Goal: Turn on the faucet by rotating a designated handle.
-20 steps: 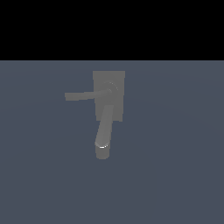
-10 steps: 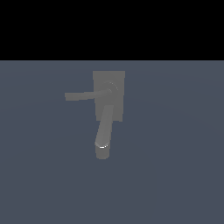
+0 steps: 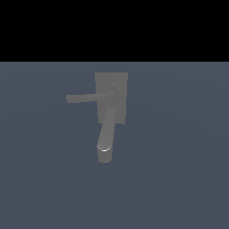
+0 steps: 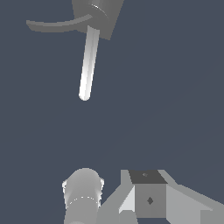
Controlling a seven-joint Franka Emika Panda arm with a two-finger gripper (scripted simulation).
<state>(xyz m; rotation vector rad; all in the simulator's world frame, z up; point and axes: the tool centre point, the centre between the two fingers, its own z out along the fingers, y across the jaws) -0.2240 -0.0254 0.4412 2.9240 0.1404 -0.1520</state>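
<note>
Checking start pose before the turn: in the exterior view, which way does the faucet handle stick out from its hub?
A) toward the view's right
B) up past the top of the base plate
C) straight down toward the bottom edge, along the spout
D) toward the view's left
D: the handle is a thin bar running from the hub on the base plate toward the exterior view's left, while the thick spout points down.

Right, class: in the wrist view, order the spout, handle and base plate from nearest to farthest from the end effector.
1. spout: its tip points toward the end effector.
2. handle and base plate: both at the spout's far end; too close to call.
</note>
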